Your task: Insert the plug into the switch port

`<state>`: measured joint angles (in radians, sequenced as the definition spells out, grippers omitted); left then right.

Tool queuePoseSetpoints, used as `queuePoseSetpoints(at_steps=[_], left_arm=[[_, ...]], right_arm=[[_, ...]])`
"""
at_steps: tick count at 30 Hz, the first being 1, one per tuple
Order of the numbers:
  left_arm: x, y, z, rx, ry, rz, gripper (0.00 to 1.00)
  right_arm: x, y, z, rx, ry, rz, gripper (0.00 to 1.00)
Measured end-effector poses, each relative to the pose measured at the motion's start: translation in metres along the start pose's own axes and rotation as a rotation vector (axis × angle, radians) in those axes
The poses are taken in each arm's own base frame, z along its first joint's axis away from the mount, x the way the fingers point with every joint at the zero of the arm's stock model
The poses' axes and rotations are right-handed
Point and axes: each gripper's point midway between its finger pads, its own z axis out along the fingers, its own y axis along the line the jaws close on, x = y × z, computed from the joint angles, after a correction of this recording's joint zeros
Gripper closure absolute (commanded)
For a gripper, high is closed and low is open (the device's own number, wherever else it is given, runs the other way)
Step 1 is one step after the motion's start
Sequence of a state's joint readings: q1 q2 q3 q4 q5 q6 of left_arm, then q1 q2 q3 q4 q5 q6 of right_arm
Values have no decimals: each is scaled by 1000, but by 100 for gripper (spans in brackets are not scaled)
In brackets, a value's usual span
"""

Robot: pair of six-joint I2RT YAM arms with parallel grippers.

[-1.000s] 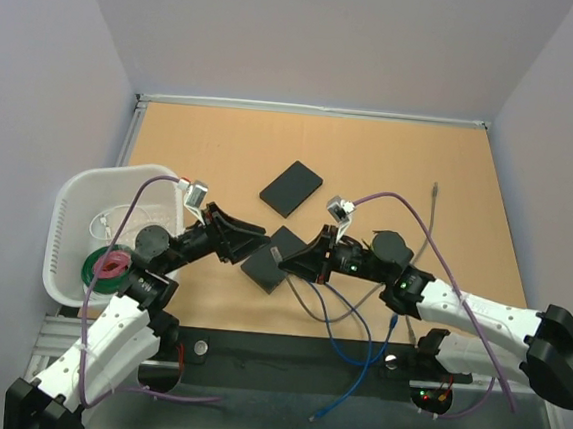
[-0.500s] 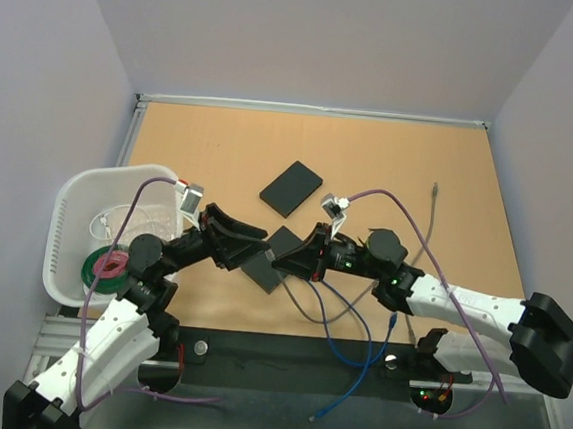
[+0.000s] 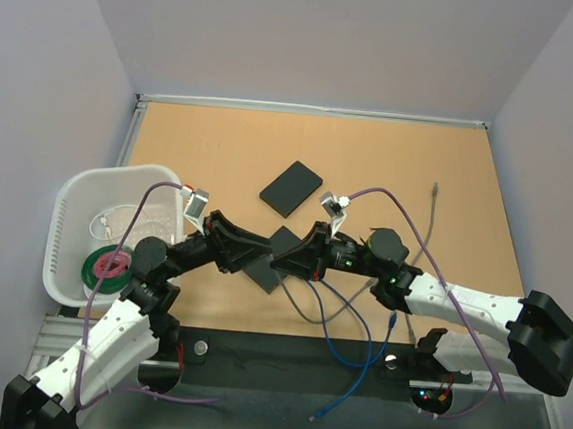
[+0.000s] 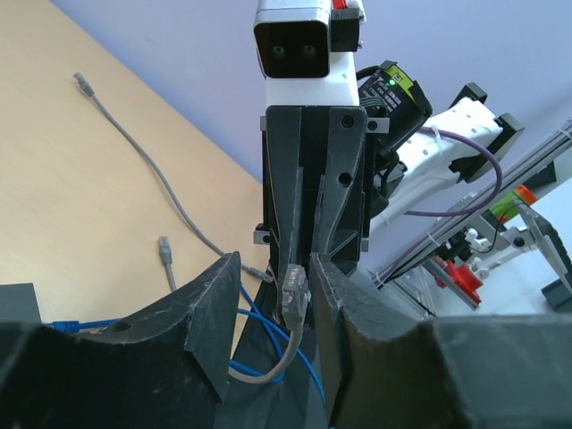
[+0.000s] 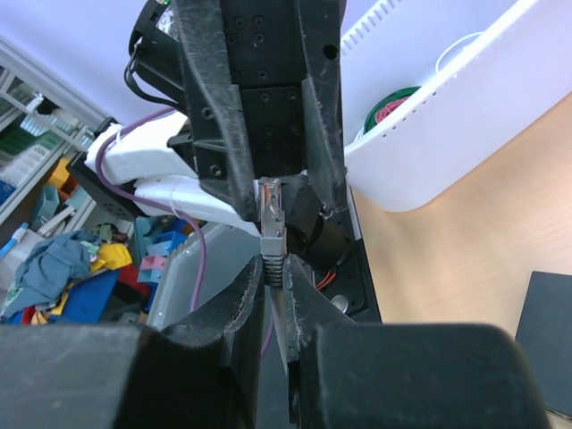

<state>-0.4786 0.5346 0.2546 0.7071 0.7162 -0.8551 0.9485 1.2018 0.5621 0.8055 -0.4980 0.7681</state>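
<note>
Top view: left gripper [image 3: 261, 250] about same place as second ago, tips now meeting right gripper [image 3: 278, 262] above near black box [image 3: 261, 275]. Two black boxes in all; far black box [image 3: 291, 188] well apart. One white basket [image 3: 66, 205].

Left wrist view: left fingers [image 4: 214, 304] narrower than before, flanking one plug [image 4: 293, 290], small gap remaining.

Right wrist view: right fingers [image 5: 241, 299] pinched on plug's boot; plug upright between left fingers.

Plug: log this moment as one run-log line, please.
right tool: shut on plug boot | left tool: open, fingers flanking plug | insertion: not yet done
</note>
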Motion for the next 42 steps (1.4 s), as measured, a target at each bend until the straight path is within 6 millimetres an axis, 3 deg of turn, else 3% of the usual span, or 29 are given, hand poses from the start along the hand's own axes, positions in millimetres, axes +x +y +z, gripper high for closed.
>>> queuePoseSetpoints(at_steps=[1,6,9,10,11,14,15,16,19,27,31,36,42], left_arm=[[0,0,0,1,0,1,63],[0,-2,1,8,-3,1,75],[-1,-3,1,10,-6,-3,93],[-1,-3,1,11,-6,-2,94],[-1,-4,1,11,-8,-1,100],[-2,-4,1,11,-11,-4,100],[-2,-4,1,10,-11,-5,100],[-2,-3,1,9,-11,-5,100],[0,1,1,-10,-6,-13,100],[4,17,2,-103,26,-44,100],[2,28,5,-168,35,-64,100],[-12,43,13,-306,51,-95,100],[-13,58,14,-422,76,-136,100]], right_arm=[[-1,0,0,-2,-2,-1,100],[-1,1,1,-4,-5,-1,99],[-1,1,1,-4,-4,1,100],[-1,1,1,-4,-4,1,100],[-1,1,1,-4,-5,1,100],[-2,0,1,-3,-9,3,94],[-2,0,1,1,-13,4,75],[-4,-1,1,7,-19,3,66],[-7,-5,1,29,-36,-2,52],[-20,-5,-11,112,-69,-65,48],[-40,-5,-12,195,-62,-143,60],[-65,-6,-9,311,-25,-240,64],[-52,-30,-10,480,91,-298,64]])
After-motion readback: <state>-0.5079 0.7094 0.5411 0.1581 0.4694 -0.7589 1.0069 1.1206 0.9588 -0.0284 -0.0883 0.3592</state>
